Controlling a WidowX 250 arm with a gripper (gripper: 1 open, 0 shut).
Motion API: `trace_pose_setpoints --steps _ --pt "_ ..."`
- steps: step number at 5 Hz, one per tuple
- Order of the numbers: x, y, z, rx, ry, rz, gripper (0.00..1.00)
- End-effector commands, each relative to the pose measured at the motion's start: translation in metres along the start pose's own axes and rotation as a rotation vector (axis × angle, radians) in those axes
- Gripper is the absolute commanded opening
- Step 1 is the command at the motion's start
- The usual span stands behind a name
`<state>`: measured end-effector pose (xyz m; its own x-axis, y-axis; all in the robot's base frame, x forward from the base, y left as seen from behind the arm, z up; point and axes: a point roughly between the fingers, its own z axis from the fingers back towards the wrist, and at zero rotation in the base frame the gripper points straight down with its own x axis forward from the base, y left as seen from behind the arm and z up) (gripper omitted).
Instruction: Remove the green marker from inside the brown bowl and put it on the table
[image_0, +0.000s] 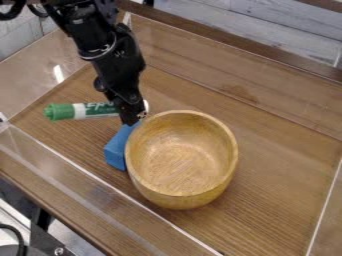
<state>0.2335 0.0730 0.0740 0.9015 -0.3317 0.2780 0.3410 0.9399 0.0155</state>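
The green marker (78, 111), white barrel with a green cap at its left end, hangs level just above the table (254, 90), left of the brown bowl (183, 157). My gripper (127, 107) is shut on the marker's right end, reaching down from the black arm at upper left. The round wooden bowl sits at the centre with nothing inside it. The marker is outside the bowl, a little beyond its left rim.
A blue block (118, 147) lies against the bowl's left side, right below my gripper. Clear acrylic walls (54, 190) edge the tabletop at the front and left.
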Motion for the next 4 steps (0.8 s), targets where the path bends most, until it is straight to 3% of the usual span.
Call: trace_pose_setpoints --steps 1,4 --pt "0.0062 0.0093 0.0085 0.025 -0.03 0.004 0.0" --pt "0.0049 0.0138 0.0137 0.016 -0.038 0.017 0.0"
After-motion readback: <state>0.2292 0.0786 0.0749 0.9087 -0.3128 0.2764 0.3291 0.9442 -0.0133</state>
